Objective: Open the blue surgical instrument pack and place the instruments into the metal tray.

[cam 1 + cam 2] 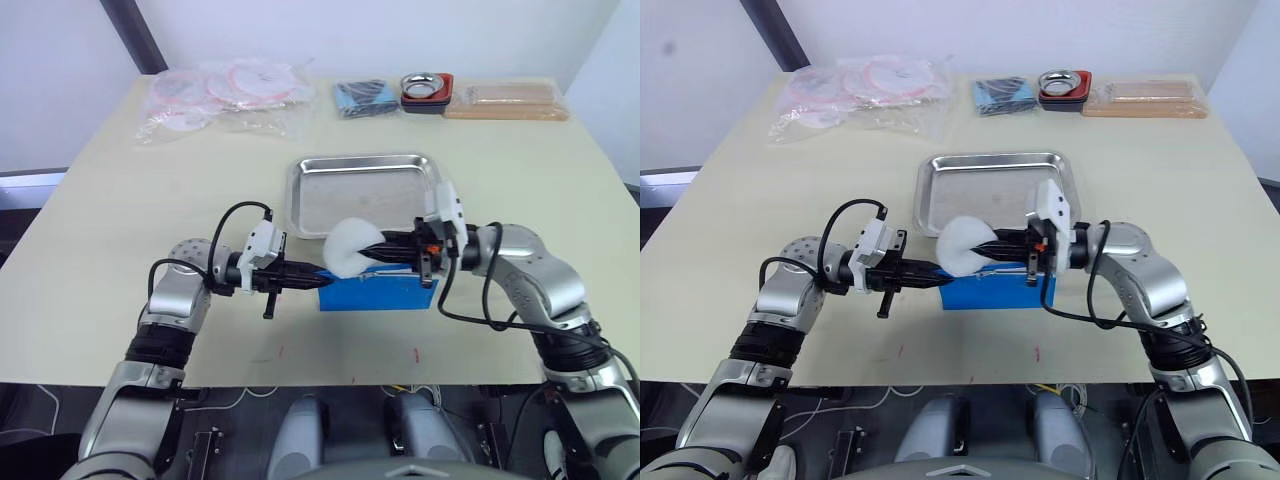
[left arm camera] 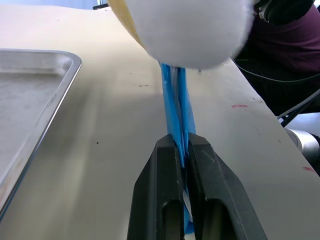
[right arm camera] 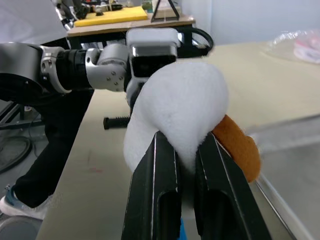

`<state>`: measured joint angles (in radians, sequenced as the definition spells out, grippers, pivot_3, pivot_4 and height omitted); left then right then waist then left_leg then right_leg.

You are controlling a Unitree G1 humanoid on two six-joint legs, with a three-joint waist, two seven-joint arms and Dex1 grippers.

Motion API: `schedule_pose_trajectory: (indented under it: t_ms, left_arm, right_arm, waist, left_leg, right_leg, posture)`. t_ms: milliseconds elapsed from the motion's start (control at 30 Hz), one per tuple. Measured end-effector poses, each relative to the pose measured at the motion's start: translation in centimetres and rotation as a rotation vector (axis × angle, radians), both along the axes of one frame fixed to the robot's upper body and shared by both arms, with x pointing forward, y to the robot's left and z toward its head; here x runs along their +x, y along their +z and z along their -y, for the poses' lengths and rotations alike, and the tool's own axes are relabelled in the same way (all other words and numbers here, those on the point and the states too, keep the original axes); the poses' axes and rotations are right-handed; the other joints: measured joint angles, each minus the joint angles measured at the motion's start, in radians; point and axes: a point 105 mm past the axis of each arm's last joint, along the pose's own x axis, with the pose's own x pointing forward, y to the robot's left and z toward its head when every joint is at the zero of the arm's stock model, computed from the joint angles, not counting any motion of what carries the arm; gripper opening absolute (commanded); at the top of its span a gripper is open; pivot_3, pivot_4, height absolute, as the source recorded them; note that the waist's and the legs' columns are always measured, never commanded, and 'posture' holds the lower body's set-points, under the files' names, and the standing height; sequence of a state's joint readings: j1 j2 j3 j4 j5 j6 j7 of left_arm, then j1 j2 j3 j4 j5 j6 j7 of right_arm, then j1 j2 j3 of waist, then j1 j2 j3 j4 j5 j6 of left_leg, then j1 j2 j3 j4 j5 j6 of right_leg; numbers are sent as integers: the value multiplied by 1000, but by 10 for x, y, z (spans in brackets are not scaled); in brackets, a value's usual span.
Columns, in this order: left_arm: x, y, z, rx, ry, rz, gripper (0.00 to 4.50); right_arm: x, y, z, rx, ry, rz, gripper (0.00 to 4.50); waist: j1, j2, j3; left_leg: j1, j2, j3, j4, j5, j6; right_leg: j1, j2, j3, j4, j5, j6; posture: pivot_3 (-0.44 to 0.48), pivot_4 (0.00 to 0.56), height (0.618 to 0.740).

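Along the far edge of the pale table [image 1: 90, 260], clear plastic bags [image 1: 225, 95] of pink-and-white round items are lying at the left. Right of them a dark blue folded bundle [image 1: 363, 97] is sitting, then a small round metal bowl [image 1: 426, 86] is resting on its red base, just beside a tan wooden block [image 1: 508, 101] in clear wrapping.
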<state>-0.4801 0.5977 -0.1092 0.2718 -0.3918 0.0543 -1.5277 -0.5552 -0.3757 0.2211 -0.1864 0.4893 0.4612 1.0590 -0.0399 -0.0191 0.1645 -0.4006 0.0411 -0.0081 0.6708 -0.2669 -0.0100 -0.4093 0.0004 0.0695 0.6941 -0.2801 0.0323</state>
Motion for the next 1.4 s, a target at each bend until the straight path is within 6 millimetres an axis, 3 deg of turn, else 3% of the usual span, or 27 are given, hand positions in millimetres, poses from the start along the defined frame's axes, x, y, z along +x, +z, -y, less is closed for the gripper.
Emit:
schedule_pose_trajectory:
  t_ms: [167,333,1200,1233,1300,1333,1400]
  left_arm:
    - [1,0,0,-4,-1,-3,0]
    - [2,0,0,-4,1,-6,0]
    - [-8,-11,2,-142,32,-17,0]
    - [-8,-11,2,-143,31,-14,0]
    - [-8,-11,2,-143,29,-12,0]
    - [-8,-11,2,-142,29,-10,0]
    - [-8,-11,2,-142,30,-10,0]
  right_arm:
    - [-5,2,-23,3,40,79,68]
    - [-6,-4,-32,-11,52,111,68]
    - [0,-18,-28,-62,44,182,68]
    - [-3,-18,-26,-64,64,178,788]
    - [-10,-19,-20,-71,106,172,1475]
    - [-12,-20,-17,-75,126,169,2080]
    - [-14,-20,-16,-76,135,168,2872]
  waist:
    - [2,0,0]
    - [0,0,0]
    - [2,0,0]
    - [4,0,0]
    - [4,0,0]
    - [3,0,0]
    - [3,0,0]
  left_leg:
    - [0,0,0,0,0,0]
    - [0,0,0,0,0,0]
    - [0,0,0,0,0,0]
    - [0,0,0,0,0,0]
    - [0,0,0,0,0,0]
    - [0,0,0,0,0,0]
    - [0,0,0,0,0,0]
  right_leg:
    - [0,0,0,0,0,0]
    - [0,0,0,0,0,0]
    - [0,-1,0,0,0,0]
    - [0,-1,0,0,0,0]
    - [0,-1,0,-1,0,0]
    - [0,-1,0,0,0,0]
    - [0,-1,0,0,0,0]
  posture:
    - [0,150,740]
    - [0,150,740]
    - [0,150,740]
    - [0,150,740]
    - [0,150,740]
    - [0,150,740]
    - [0,150,740]
